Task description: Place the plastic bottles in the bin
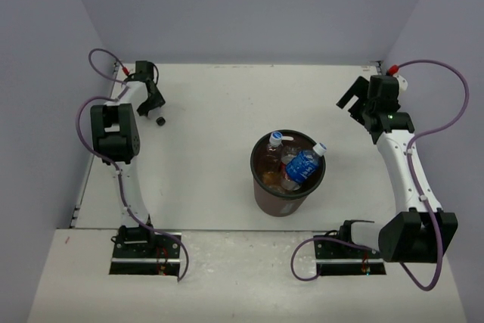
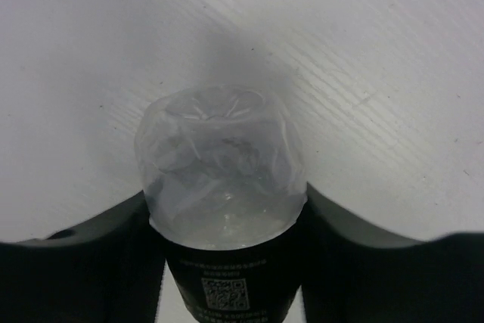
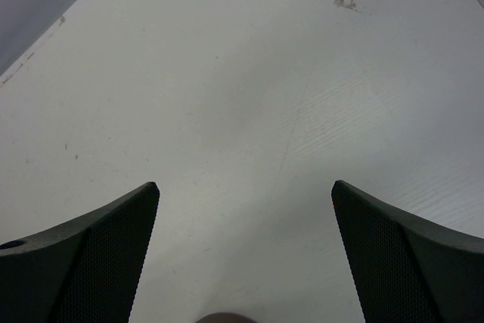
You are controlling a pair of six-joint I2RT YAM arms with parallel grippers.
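Item: last bottle (image 2: 221, 187), clear with black label, far left of the table (image 1: 219, 104). My left gripper (image 2: 227, 262) has its fingers closed against its sides. Bin (image 1: 287, 168), centre, holds the other bottles (image 1: 300, 164). Right gripper (image 3: 246, 262) spread wide, empty. Step: pickup. Next, I judge: lift, carry rightward over the rim, release.
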